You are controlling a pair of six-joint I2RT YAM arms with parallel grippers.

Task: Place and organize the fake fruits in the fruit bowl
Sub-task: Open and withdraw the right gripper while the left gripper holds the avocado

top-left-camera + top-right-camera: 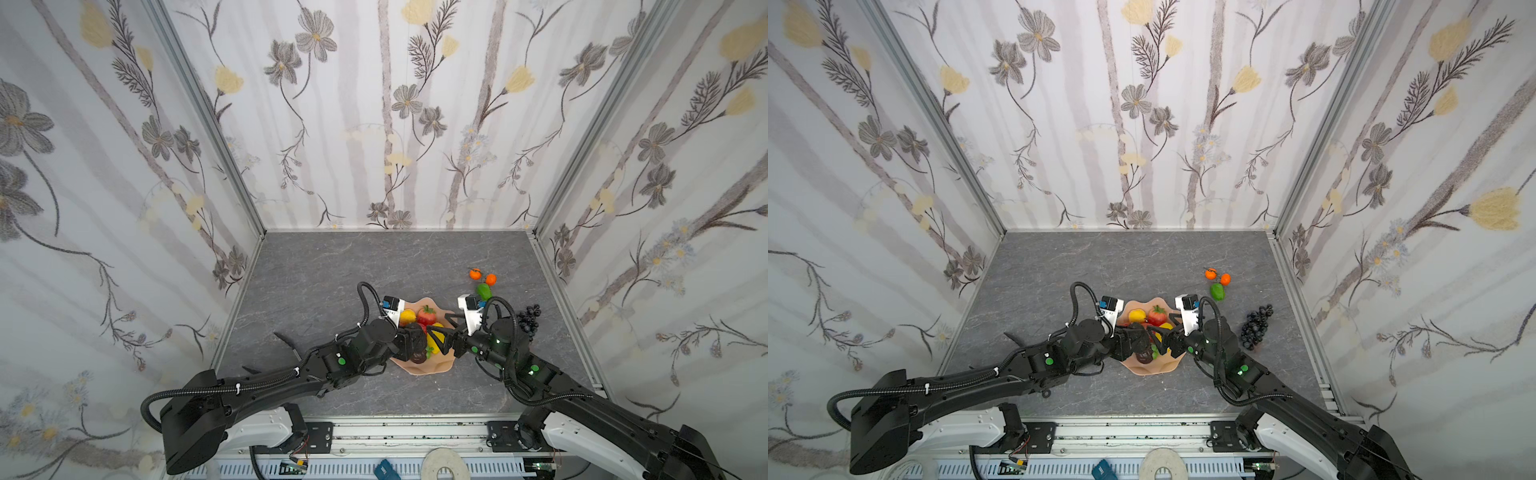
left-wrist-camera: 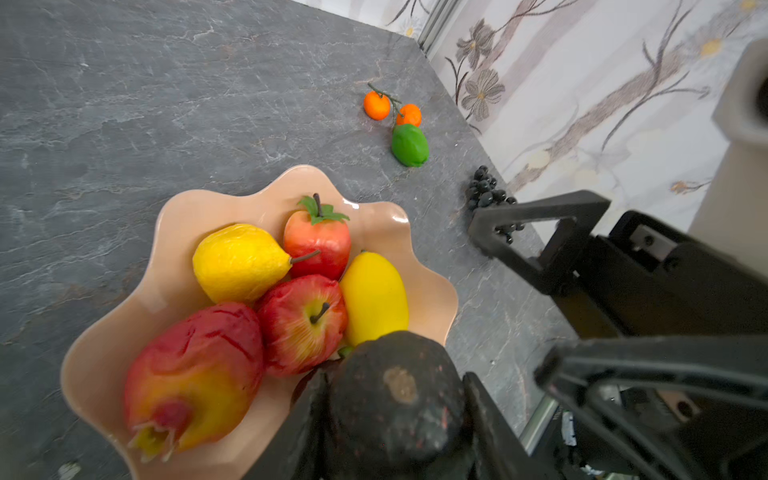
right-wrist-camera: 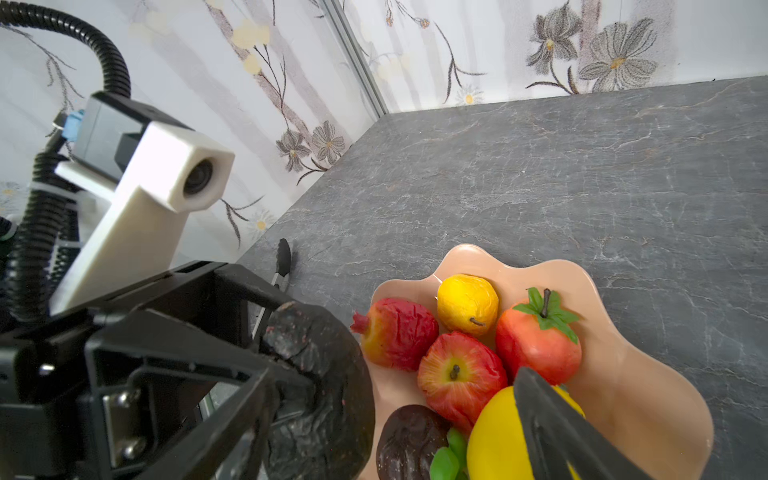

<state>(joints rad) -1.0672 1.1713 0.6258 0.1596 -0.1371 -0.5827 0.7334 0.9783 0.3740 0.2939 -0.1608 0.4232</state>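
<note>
The peach scalloped fruit bowl holds a yellow pear, a red apple, an orange-red fruit with green leaves, a yellow lemon, a red-yellow fruit and a dark avocado. My left gripper is shut on a second dark avocado over the bowl's near left side. Facing it, my right gripper stands open and holds nothing, one finger above the lemon. On the table to the right lie two oranges, a lime and grapes.
A black-handled tool lies on the grey table left of the bowl. Flowered walls close in the table on three sides. A metal rail runs along the front edge.
</note>
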